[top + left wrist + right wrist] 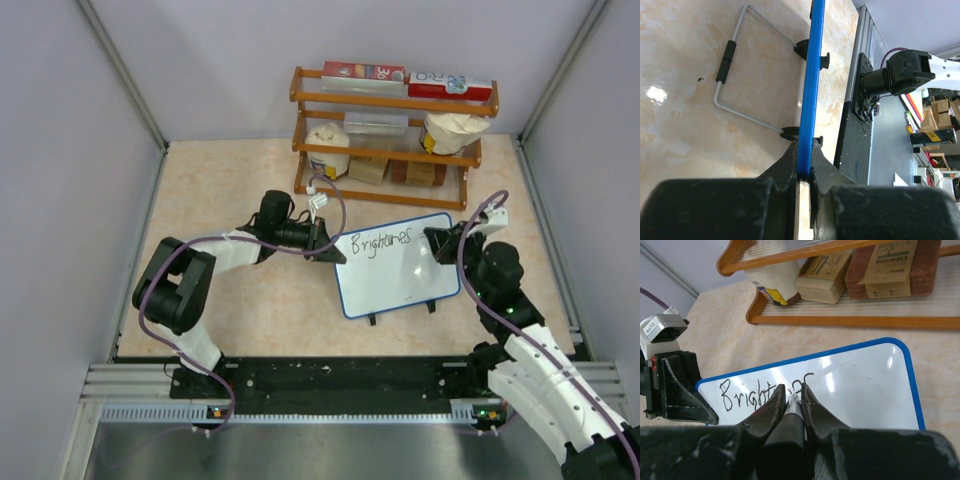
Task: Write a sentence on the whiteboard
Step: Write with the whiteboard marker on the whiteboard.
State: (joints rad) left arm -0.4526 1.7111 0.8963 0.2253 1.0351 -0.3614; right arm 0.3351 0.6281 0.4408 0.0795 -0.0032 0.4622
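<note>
The whiteboard [400,272] stands tilted on small black feet in the middle of the table. Black lettering [372,241] along its top reads roughly "Brightnes". My left gripper [326,243] is shut on the board's left blue rim [807,115], seen edge-on in the left wrist view. My right gripper [442,243] is shut on a black marker [788,427]. The marker tip touches the board just after the last letters [805,381]. The whiteboard's top right corner [900,347] shows in the right wrist view.
A wooden rack [390,135] with boxes, bags and sponges stands behind the board. The board's wire stand [740,75] rests on the beige tabletop. The left gripper [675,390] shows at the board's left edge in the right wrist view. A black rail [340,375] runs along the near edge.
</note>
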